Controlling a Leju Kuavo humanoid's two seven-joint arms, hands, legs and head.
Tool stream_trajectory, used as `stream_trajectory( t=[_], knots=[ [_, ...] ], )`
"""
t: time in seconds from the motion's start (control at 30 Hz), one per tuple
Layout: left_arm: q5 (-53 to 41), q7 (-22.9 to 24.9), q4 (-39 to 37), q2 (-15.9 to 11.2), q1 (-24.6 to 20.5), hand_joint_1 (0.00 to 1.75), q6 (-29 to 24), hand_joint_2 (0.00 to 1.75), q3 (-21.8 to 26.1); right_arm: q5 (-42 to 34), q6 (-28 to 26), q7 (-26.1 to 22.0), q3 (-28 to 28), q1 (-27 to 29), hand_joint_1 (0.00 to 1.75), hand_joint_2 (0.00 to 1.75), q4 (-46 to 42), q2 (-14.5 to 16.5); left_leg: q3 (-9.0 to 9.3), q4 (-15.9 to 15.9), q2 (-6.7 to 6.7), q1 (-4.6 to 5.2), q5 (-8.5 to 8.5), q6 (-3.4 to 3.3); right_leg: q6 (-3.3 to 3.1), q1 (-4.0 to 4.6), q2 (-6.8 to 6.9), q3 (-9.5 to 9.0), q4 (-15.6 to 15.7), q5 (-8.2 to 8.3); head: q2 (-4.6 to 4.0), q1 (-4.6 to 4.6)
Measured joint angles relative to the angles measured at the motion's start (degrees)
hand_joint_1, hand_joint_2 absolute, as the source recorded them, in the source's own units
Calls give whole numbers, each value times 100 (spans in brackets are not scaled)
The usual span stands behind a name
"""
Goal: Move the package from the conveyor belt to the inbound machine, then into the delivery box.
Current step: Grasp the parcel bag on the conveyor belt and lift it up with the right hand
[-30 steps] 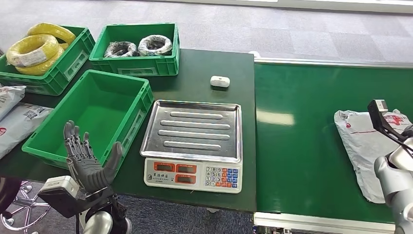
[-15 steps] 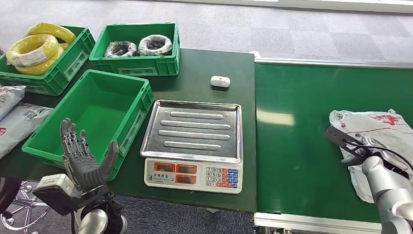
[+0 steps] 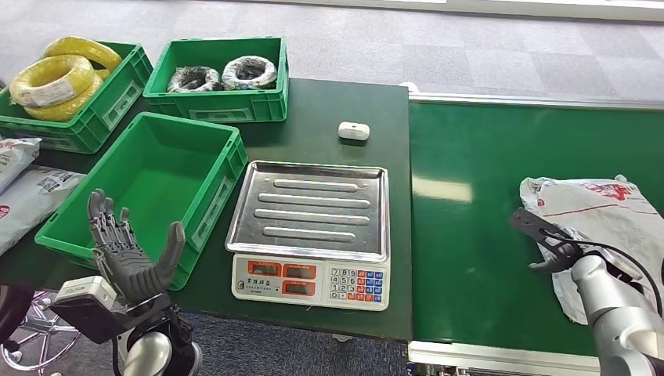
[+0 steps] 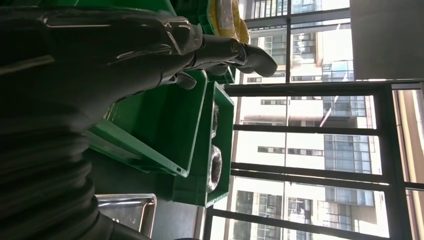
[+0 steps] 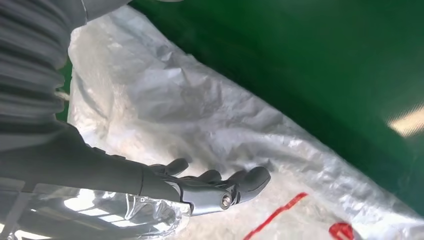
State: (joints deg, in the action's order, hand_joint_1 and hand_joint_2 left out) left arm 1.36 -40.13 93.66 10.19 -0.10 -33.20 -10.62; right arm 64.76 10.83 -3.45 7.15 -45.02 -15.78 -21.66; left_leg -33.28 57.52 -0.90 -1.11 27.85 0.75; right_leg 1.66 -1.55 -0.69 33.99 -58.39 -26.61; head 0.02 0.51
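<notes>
A crumpled white package with red print lies on the green conveyor belt at the right. My right hand is at the package's near left edge. In the right wrist view its fingers lie stretched out against the package, not closed around it. The inbound machine, a scale with a steel tray, sits mid-table. Left of it stands the empty green delivery box. My left hand is raised at the box's near corner, palm up with fingers spread, holding nothing.
Two green crates stand at the back left, one with yellow cable coils, one with dark coils. A small white device lies behind the scale. More white packages lie at the far left.
My right arm swung down and left to the package's near edge. The package shifted left on the belt. My left hand shifted slightly.
</notes>
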Motion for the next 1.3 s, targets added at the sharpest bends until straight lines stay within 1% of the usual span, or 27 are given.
stream_trajectory(
  t=[0.07,0.13,0.23,0.33,0.5,0.63,0.73,0.83,0.9,1.0,1.3],
  knots=[
    [-15,0,66,-2,38,0,-81,175,2,350,-433,395,-68,-94,0,175,0,60,-1,0,1,0,0,0,0,0,0,1,-1,0,0,0],
    [-21,0,153,-3,95,0,-138,175,2,783,-777,922,-220,-223,0,175,0,114,2,0,2,0,0,0,0,0,-1,2,0,0,0,0],
    [-21,0,233,-3,152,0,-170,175,3,1229,-774,1540,-490,-358,0,175,1,147,5,0,-2,0,0,0,0,0,3,0,1,0,0,-1],
    [-15,0,263,-3,175,0,-177,175,6,1339,-675,1812,-645,-377,0,175,2,156,3,0,-3,0,0,0,0,0,4,-1,0,0,0,-1],
    [-14,0,267,-3,181,0,-171,175,12,1292,-661,1880,-714,-365,0,175,2,184,5,1,0,0,0,0,0,0,1,1,1,0,0,-1],
    [-14,0,275,-3,189,0,-165,175,23,1442,-672,2114,-756,-362,0,175,3,187,5,1,0,0,0,0,0,0,1,0,1,0,0,0],
    [-11,0,281,-3,182,0,-130,175,35,1361,-427,2247,-755,-361,0,175,18,157,7,1,0,0,0,0,0,0,0,3,1,0,0,0],
    [0,0,274,-4,130,0,-62,175,49,1019,108,2080,-649,-306,0,175,57,74,6,2,-2,0,0,0,0,0,2,1,2,0,0,-1],
    [7,0,259,-6,80,0,-44,175,60,844,301,1871,-540,-225,0,175,78,19,6,2,-2,0,0,0,0,0,2,0,2,0,0,-1],
    [10,0,243,-9,37,0,-29,175,67,735,391,1679,-399,-114,0,175,94,-43,6,2,1,0,0,0,0,0,0,1,2,0,0,1],
    [8,0,241,-11,14,0,-15,175,82,648,422,1518,-212,-18,0,175,103,-83,7,1,0,0,0,0,0,0,-1,1,2,0,0,-1]
  ],
)
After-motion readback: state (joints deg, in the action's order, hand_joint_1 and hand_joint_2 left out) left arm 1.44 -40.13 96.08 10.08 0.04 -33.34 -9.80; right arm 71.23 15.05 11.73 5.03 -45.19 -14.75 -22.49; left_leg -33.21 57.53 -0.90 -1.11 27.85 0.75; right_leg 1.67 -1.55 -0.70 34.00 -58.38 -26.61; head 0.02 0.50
